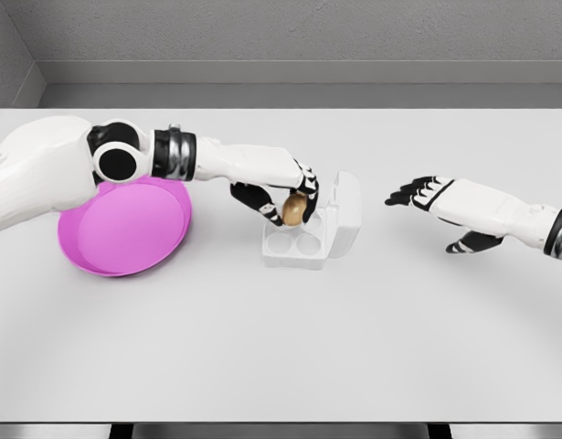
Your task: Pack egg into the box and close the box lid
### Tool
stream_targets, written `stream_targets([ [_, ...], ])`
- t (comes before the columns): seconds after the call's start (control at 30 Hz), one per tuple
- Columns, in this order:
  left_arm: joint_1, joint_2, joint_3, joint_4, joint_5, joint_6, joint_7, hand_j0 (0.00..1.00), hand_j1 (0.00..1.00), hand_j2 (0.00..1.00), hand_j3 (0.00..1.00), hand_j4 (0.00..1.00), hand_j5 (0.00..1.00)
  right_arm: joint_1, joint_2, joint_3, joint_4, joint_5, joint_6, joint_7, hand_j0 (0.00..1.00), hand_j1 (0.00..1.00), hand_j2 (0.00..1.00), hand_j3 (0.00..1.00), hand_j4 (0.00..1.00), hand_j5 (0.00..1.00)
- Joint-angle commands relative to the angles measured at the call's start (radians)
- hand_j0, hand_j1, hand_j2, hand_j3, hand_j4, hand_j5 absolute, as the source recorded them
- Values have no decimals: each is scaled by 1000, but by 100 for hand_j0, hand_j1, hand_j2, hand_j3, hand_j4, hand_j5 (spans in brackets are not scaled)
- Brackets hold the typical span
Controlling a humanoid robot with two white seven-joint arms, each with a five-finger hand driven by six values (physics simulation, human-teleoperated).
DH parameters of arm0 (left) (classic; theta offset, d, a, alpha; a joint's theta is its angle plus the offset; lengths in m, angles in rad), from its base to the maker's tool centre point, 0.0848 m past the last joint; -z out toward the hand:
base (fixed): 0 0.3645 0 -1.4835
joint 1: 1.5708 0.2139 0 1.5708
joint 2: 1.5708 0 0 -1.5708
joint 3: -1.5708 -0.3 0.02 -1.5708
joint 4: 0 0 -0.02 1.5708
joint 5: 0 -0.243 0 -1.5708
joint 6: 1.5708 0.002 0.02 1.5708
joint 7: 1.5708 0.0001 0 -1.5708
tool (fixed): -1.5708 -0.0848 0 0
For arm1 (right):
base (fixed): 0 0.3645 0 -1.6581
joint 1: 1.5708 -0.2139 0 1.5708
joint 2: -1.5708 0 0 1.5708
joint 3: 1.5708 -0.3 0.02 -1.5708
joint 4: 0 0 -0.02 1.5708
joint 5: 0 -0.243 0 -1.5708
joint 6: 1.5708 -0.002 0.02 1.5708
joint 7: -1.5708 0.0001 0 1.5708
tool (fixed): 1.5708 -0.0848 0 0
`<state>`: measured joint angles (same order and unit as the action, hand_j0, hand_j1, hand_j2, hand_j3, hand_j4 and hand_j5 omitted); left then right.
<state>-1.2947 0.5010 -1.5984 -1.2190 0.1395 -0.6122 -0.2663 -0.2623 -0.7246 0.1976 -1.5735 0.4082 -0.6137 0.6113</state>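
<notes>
A brown egg is held in my left hand, whose fingers curl around it just above the back cups of the white egg box. The box sits at the table's middle with its lid raised upright on the right side. Two front cups show as hollow circles. My right hand hovers to the right of the lid, fingers spread and pointing left, holding nothing.
A pink plate lies on the white table left of the box, partly under my left forearm. A grey wall runs along the table's far edge.
</notes>
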Motion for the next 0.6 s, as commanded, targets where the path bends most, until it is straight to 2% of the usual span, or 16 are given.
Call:
stream_targets([
  [0.0, 0, -2, -12, -2, 8, 1, -2, 41, 41, 41, 41, 41, 41, 0, -2, 0, 0, -6, 3, 0, 100, 100, 100, 100, 100, 100],
  [0.57, -9, -18, -49, 7, 9, 1, -17, 41, 41, 41, 41, 41, 41, 0, -2, 0, -2, -6, 3, 0, 100, 100, 100, 100, 100, 100],
])
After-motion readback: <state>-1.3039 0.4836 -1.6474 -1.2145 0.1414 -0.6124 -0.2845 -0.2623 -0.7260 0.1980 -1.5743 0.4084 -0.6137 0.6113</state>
